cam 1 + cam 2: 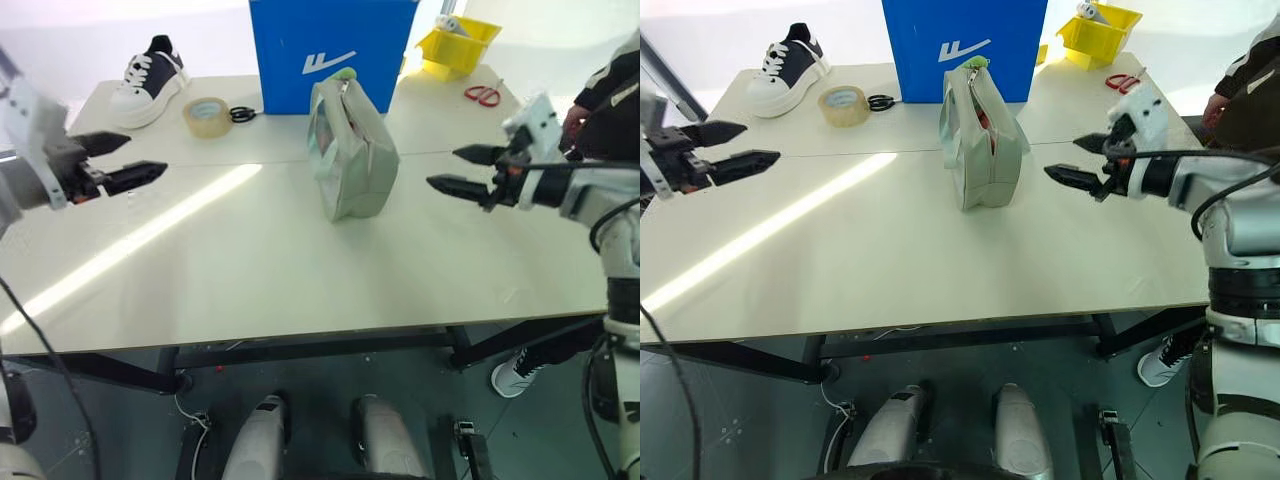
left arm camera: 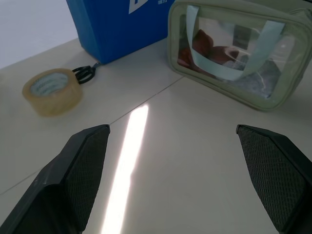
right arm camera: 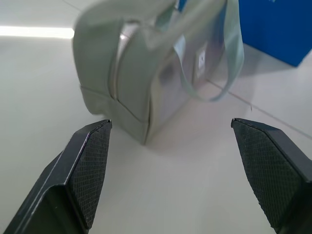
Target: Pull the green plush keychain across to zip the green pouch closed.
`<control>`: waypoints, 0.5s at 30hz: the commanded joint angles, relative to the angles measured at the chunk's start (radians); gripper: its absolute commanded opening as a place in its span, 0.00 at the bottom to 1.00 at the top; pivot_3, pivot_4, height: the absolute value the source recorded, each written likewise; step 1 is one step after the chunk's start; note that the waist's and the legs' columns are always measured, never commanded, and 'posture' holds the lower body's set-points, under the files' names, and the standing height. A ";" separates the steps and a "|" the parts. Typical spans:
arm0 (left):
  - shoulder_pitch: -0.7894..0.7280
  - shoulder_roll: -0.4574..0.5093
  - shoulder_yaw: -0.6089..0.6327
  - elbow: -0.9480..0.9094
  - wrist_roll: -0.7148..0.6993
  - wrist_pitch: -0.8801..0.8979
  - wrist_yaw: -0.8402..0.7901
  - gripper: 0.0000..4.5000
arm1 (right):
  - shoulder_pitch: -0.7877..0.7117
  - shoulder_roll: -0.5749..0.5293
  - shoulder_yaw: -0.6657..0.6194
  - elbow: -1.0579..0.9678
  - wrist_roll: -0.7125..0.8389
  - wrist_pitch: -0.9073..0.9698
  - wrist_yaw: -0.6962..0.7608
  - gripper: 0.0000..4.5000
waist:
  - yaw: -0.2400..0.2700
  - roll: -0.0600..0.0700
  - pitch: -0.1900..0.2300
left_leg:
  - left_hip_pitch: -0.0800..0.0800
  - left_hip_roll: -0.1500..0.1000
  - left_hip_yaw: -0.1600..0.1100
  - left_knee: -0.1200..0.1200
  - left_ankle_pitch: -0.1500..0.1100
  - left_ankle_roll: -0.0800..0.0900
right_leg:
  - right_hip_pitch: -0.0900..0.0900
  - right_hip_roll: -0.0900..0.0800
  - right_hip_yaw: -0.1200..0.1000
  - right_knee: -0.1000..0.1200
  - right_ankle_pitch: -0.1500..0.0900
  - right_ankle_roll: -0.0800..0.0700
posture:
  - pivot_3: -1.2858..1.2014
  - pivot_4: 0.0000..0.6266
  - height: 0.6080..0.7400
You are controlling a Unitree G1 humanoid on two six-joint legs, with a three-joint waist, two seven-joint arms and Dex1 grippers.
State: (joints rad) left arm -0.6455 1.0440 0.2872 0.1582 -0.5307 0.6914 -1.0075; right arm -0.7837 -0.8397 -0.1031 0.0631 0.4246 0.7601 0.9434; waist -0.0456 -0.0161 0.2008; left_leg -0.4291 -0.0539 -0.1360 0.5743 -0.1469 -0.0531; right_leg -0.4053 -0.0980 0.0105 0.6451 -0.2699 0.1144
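The pale sage-green pouch (image 1: 350, 150) stands upright at the middle of the table, its clear window showing red contents (image 2: 204, 46) in the left wrist view. The lime-green plush keychain (image 1: 345, 73) sits at the far end of the pouch's top, next to the blue box. My left gripper (image 1: 145, 157) hovers open well to the left of the pouch, pointing toward it. My right gripper (image 1: 442, 168) hovers open a short way to the right of the pouch, also aimed at it. Neither gripper touches anything.
A big blue box (image 1: 330, 50) stands right behind the pouch. A tan tape roll (image 1: 206, 116), black scissors (image 1: 242, 114) and a black-and-white shoe (image 1: 150, 80) lie at the back left. A yellow bin (image 1: 458, 42) and red scissors (image 1: 483, 95) are back right. A person (image 1: 610, 100) stands at the right edge.
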 commanded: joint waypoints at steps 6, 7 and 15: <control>-0.007 -0.017 0.034 -0.026 -0.018 0.003 0.018 0.98 | -0.053 0.046 0.010 0.013 -0.017 -0.014 -0.055 0.91 | 0.006 0.000 0.000 | -0.005 -0.001 0.001 0.000 0.000 0.000 | -0.005 -0.001 0.002 -0.001 0.000 0.000 | 0.52 0.24 1.00; -0.005 -0.017 0.035 -0.030 -0.018 0.003 0.017 0.98 | -0.053 0.048 0.014 0.010 -0.019 -0.015 -0.054 0.91 | 0.005 0.000 0.000 | -0.007 -0.001 0.001 0.000 0.000 0.000 | -0.006 -0.001 0.002 0.000 0.000 0.001 | 0.52 0.24 1.00; -0.002 -0.024 0.039 -0.069 -0.044 0.023 0.023 0.98 | -0.057 0.088 0.033 -0.016 -0.025 -0.006 -0.093 0.91 | 0.001 0.000 0.000 | -0.014 -0.001 0.003 0.002 0.001 0.000 | -0.015 0.000 0.003 0.003 0.003 0.004 | 0.52 0.24 1.00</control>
State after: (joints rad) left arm -0.6404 1.0079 0.2937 0.1312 -0.5566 0.7129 -0.9806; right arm -0.8211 -0.7545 -0.0571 0.0907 0.3959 0.7580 0.8606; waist -0.0448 -0.0164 0.2007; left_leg -0.4428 -0.0550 -0.1331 0.5761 -0.1462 -0.0531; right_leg -0.4204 -0.0979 0.0138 0.6485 -0.2674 0.1185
